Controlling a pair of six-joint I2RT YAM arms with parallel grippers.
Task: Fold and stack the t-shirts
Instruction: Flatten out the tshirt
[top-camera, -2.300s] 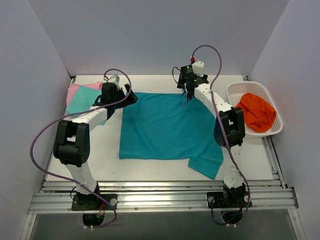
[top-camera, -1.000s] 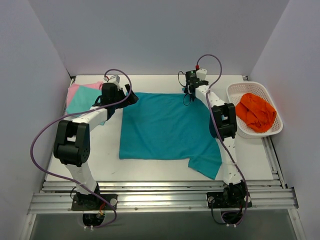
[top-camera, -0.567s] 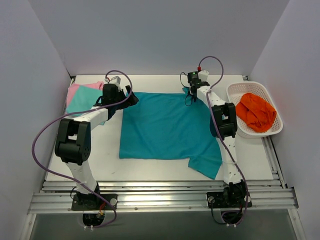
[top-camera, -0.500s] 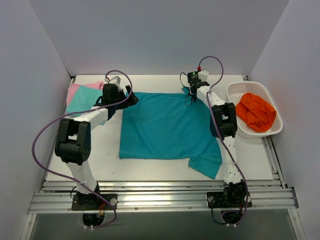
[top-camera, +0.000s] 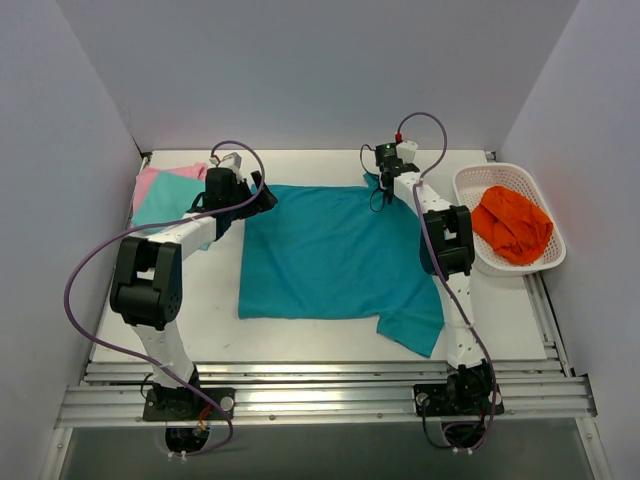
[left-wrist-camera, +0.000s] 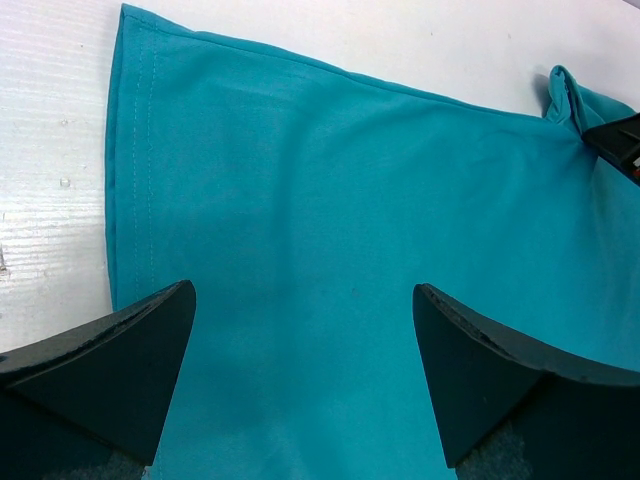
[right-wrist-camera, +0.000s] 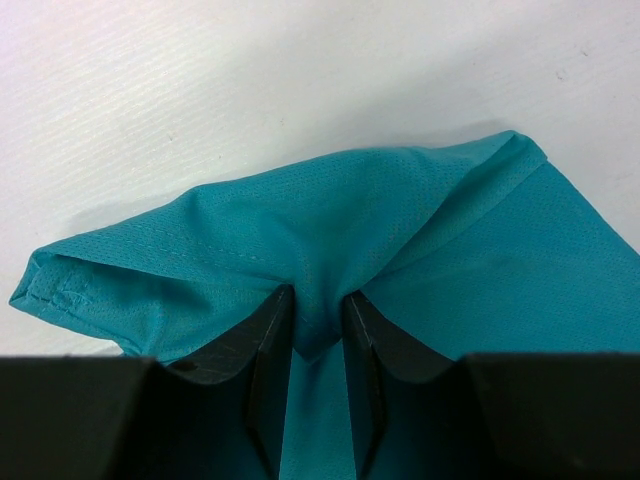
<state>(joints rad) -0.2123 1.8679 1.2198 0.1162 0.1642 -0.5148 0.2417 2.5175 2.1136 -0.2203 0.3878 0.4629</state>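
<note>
A deep teal t-shirt (top-camera: 330, 255) lies spread flat in the middle of the table. My right gripper (top-camera: 384, 190) is at its far right corner. In the right wrist view the gripper (right-wrist-camera: 318, 300) is shut on a pinched fold of the teal cloth (right-wrist-camera: 300, 220), which bunches up between the fingers. My left gripper (top-camera: 262, 195) hovers over the shirt's far left corner. Its jaws (left-wrist-camera: 300, 300) stand wide open, with only flat teal cloth (left-wrist-camera: 350, 200) below them. A pink t-shirt (top-camera: 150, 180) and an aqua-mint one (top-camera: 165, 205) lie folded at the far left.
A white lattice basket (top-camera: 500, 168) stands at the right edge of the table with an orange cloth (top-camera: 512, 225) in it. One teal sleeve (top-camera: 415, 330) hangs toward the near edge beside the right arm's base. Grey walls close in on three sides.
My right gripper has reached the shirt's far right corner and its jaws have closed on the cloth, lifting a small fold. The left arm has stayed in place, open.
</note>
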